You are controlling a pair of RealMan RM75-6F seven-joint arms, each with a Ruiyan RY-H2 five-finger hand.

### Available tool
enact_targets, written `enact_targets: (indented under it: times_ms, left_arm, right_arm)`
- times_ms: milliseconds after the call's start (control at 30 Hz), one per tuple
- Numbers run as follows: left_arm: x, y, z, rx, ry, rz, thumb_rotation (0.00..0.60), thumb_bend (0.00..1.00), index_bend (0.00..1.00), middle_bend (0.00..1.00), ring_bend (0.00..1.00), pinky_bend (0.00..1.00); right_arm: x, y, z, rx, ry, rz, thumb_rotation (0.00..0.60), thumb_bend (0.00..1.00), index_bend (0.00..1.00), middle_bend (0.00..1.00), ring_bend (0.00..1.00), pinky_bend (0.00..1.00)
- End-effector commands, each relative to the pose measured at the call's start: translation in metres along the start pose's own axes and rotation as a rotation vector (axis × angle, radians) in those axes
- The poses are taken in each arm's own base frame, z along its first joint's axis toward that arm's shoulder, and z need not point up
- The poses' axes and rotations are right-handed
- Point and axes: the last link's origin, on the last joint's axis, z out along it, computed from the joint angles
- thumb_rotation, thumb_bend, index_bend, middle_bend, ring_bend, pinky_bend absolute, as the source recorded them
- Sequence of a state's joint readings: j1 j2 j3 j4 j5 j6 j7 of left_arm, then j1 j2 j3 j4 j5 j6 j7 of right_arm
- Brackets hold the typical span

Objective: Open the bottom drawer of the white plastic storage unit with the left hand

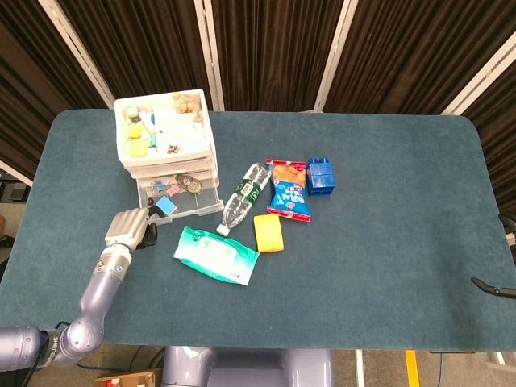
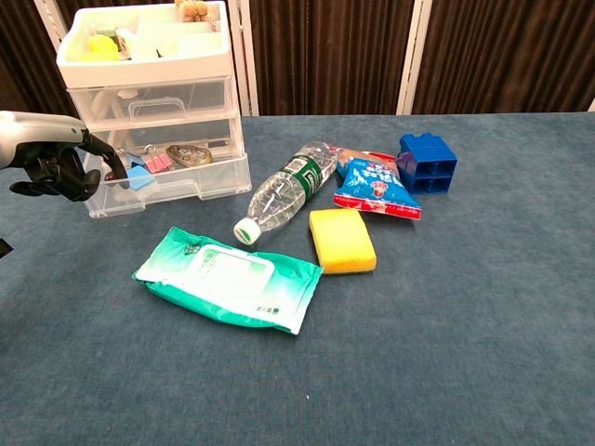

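Observation:
The white plastic storage unit [image 1: 165, 137] [image 2: 149, 93] stands at the table's far left, with an open tray of small items on top. Its bottom drawer [image 1: 184, 209] [image 2: 177, 193] is pulled out toward me and shows clips and a blue item inside. My left hand [image 1: 129, 228] [image 2: 54, 163] is at the drawer's left front corner, with dark fingers [image 2: 104, 154] hooked over the front edge. The one upper drawer is closed. The head view shows the fingertips of my right hand at the table's right edge.
A green wet-wipes pack [image 1: 216, 255] [image 2: 228, 277] lies just in front of the open drawer. To its right lie a clear bottle [image 1: 244, 196] [image 2: 288, 190], a yellow sponge [image 1: 268, 232] [image 2: 341, 240], a blue snack bag [image 1: 289, 190] [image 2: 376, 184] and a blue block [image 1: 320, 176] [image 2: 427, 163].

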State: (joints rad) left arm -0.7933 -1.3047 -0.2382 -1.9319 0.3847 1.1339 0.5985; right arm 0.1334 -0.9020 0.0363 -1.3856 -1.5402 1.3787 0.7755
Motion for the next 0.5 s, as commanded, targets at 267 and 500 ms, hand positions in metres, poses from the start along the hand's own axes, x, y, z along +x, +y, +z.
enact_targets:
  times_ms: [267, 500]
  left_arm:
    - [0.011, -0.015, -0.013, -0.037, 0.117, -0.015, 0.600, 0.44, 0.13, 0.82, 0.75, 0.85]
    - [0.008, -0.063, -0.050, 0.003, 0.192, 0.071, 0.600, 0.08, 0.03, 0.33, 0.30, 0.52]
  right_arm:
    - [0.000, 0.000, 0.000, -0.001, 0.000, -0.003, 0.600, 0.12, 0.00, 0.00, 0.00, 0.00]
    - [0.000, 0.001, -0.001, -0.004, -0.006, -0.013, 0.600, 0.12, 0.00, 0.00, 0.00, 0.00]
